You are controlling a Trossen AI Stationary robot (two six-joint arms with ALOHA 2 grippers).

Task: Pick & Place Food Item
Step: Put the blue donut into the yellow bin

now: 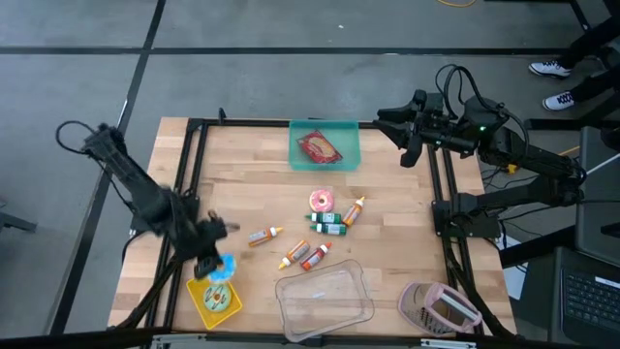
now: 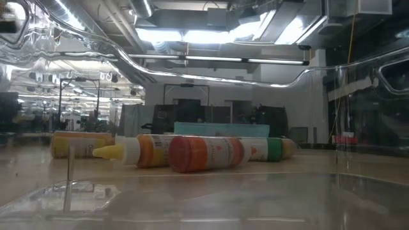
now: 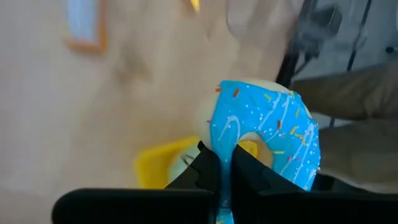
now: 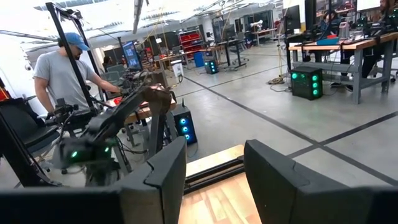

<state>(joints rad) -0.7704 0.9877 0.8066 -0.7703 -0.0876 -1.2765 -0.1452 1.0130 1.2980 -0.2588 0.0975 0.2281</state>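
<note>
Blue doughnut in transit above the yellow dish.

Left gripper [image 1: 215, 260] is clenched on one blue-iced doughnut [image 3: 264, 134], held directly over one yellow dish [image 1: 214, 301], evidently for placement; beyond lie one pink doughnut [image 1: 322, 201] and one teal bin [image 1: 325, 144]; right gripper [image 1: 399, 124] idles aloft, jaws released.

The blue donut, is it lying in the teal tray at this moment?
No. The blue donut is clamped in the left gripper over the yellow dish, far from the teal tray.
</note>
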